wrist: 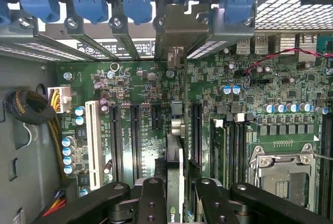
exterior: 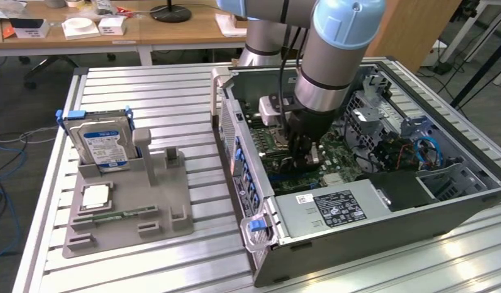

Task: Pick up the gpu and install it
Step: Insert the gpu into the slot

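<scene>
The gpu (wrist: 175, 166) stands on edge between the two fingers (wrist: 152, 203) of the claw (wrist: 176, 206), clamped there, its thin dark body running down over the green motherboard (wrist: 244, 104) toward the rear wall of the case, its metal bracket end among the slot covers. In the exterior view the one robot arm (exterior: 335, 55) reaches straight down into the open computer case (exterior: 381, 238) (lying on its side on the slatted desk (exterior: 152, 268)), and the claw sits low over the board beside the grey power supply (exterior: 332, 210). Five blue retaining clips (wrist: 127, 0) line the rear slots in the wrist view, and one white slot (wrist: 93, 140) lies next to several black ones. To the exterior view's left, well apart from the case, a grey holder tray (exterior: 165, 195) carries one hard drive (exterior: 104, 143) standing upright in blue rails, one processor chip (exterior: 96, 196) lying flat and one narrow memory stick (exterior: 124, 215).
</scene>
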Robot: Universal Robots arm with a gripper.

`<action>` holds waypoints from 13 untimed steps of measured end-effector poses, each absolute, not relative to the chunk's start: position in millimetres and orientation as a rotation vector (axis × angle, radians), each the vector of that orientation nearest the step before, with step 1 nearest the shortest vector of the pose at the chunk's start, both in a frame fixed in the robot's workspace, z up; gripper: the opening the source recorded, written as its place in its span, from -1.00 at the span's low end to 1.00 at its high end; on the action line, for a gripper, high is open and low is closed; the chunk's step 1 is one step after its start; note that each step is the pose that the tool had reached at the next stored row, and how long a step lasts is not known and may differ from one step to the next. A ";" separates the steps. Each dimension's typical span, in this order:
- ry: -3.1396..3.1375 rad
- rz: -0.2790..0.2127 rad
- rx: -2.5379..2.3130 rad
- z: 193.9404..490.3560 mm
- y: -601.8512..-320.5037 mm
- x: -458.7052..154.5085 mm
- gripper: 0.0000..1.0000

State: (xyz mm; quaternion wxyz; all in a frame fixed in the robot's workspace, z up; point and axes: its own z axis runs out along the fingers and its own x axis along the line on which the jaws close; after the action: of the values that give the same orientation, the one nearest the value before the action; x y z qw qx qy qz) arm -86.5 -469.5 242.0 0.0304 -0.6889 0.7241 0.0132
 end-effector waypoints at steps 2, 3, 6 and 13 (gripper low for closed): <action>2.232 0.040 -2.123 240.6 -469.5 -86.5 -0.47; 2.232 0.040 -2.123 240.1 -469.5 -86.5 -0.47; 2.232 0.039 -2.123 239.9 -469.6 -86.6 -0.47; 2.233 0.038 -2.124 243.4 -469.6 -86.5 -0.47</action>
State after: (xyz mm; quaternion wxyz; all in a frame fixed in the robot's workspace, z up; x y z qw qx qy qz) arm -86.5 -469.6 243.4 0.0299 -0.6889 0.7241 0.0122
